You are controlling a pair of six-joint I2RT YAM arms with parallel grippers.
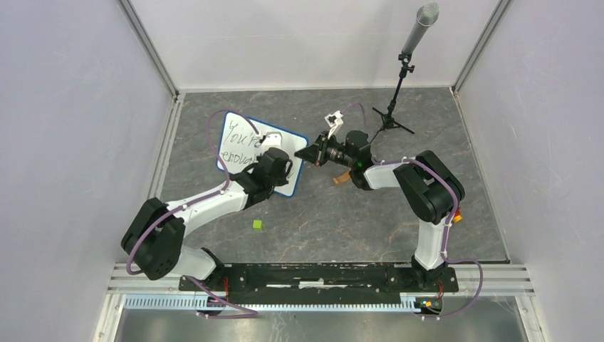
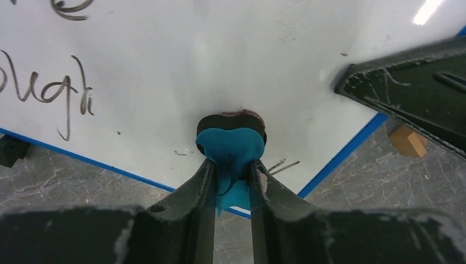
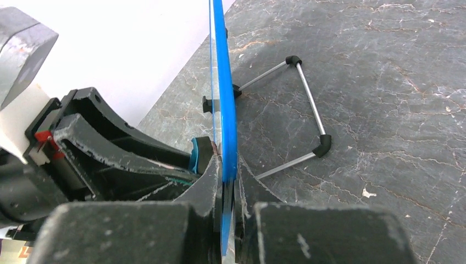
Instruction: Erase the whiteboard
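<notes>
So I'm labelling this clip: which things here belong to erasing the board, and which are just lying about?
In the job: whiteboard; blue eraser, held in the left gripper; right gripper, clamping the board's edge.
Lying about: green cube; wooden block; microphone on its stand.

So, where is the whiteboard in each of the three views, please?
Top external: the whiteboard is left of centre.
Left wrist: it fills the upper part, behind the eraser.
Right wrist: edge-on, in the centre.
Shared landmark: the right gripper clamping its blue edge.
</notes>
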